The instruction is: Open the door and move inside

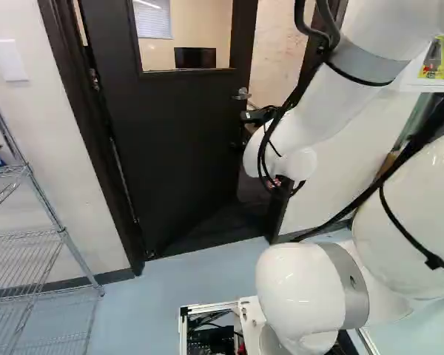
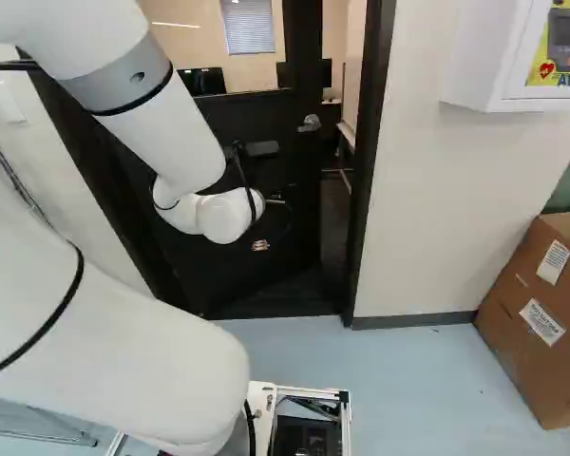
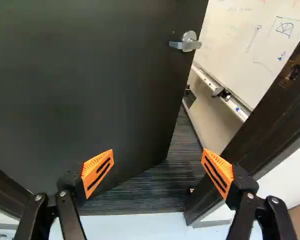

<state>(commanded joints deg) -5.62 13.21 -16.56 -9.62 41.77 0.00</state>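
Facing the part-open door (image 3: pixel 90 75), the end effector (image 3: pixel 157 172) stood released, its 2 fingers spread on nothing. The lever handle (image 3: pixel 187 44) lay ahead of it, well apart, near the door's free edge; the frame post (image 3: pixel 271 105) stood across the gap from that edge. Pushing the door further inward (my guess only) seemed the next step, with clipping the frame post the main risk.

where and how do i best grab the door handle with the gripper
Probably by the lever of the handle, head-on from this side of the door, one finger above and one below: it is a slim bar lying roughly level across the door's face, near its free edge.
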